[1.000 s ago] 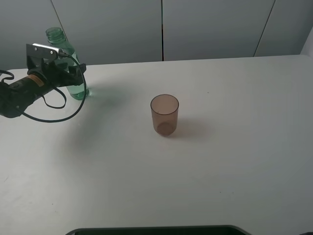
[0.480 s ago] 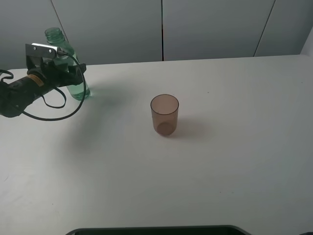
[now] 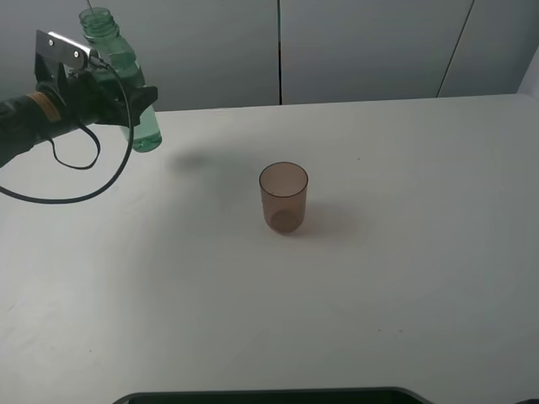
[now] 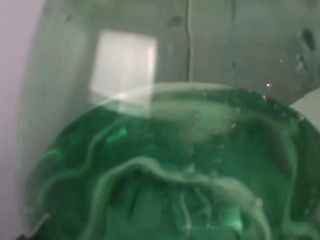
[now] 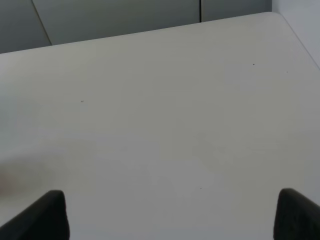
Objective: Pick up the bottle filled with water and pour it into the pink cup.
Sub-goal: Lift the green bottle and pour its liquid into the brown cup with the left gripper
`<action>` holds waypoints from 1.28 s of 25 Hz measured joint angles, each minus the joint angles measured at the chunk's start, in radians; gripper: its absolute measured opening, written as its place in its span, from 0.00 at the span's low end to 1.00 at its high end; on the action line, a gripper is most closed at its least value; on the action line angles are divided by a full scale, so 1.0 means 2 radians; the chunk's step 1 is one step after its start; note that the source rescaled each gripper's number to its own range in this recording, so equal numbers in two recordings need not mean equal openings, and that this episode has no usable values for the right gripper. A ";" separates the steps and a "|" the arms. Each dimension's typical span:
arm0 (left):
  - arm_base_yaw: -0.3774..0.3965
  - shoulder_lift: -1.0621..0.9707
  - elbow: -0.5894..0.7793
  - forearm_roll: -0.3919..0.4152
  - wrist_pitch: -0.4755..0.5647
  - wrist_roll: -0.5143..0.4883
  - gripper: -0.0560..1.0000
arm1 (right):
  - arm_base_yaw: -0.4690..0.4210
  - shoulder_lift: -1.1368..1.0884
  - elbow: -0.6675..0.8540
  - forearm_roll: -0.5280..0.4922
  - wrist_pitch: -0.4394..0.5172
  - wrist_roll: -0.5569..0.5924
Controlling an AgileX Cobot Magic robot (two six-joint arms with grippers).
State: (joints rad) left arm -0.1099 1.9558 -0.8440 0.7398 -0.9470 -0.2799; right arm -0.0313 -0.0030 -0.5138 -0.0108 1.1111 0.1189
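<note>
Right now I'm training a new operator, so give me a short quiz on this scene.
1. True or false: the bottle rests on the table.
2. Which gripper holds the bottle? A. the left gripper B. the right one C. neither
3. Fill in: the cup stands ___ near the middle of the table.
Key: 1 false, it is held clear of the table; 2 A; 3 upright.
</note>
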 joint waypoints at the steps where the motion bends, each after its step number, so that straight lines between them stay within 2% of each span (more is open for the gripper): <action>1: 0.000 -0.004 -0.003 0.016 0.004 -0.010 0.06 | 0.000 0.000 0.000 0.000 0.000 0.000; 4: 0.000 -0.008 -0.013 0.056 0.008 -0.031 0.06 | 0.000 0.000 0.000 0.000 0.000 0.000; 10: -0.005 -0.008 -0.038 0.138 0.018 -0.038 0.06 | 0.000 0.000 0.000 0.000 0.000 0.000; 15: -0.046 -0.008 -0.058 0.164 0.056 -0.037 0.06 | 0.000 0.000 0.000 0.000 0.000 0.000; 21: -0.117 -0.008 -0.063 0.170 0.138 0.031 0.06 | 0.000 0.000 0.000 0.000 0.000 0.000; 28: -0.154 -0.008 -0.064 0.137 0.168 0.122 0.06 | 0.000 0.000 0.000 0.000 0.000 0.000; 32: -0.165 -0.008 -0.066 0.126 0.189 0.157 0.06 | 0.000 0.000 0.000 0.000 0.000 0.000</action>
State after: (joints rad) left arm -0.4406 1.9388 -0.9768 0.9921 -0.5699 0.0336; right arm -0.0313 -0.0030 -0.5138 -0.0108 1.1111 0.1189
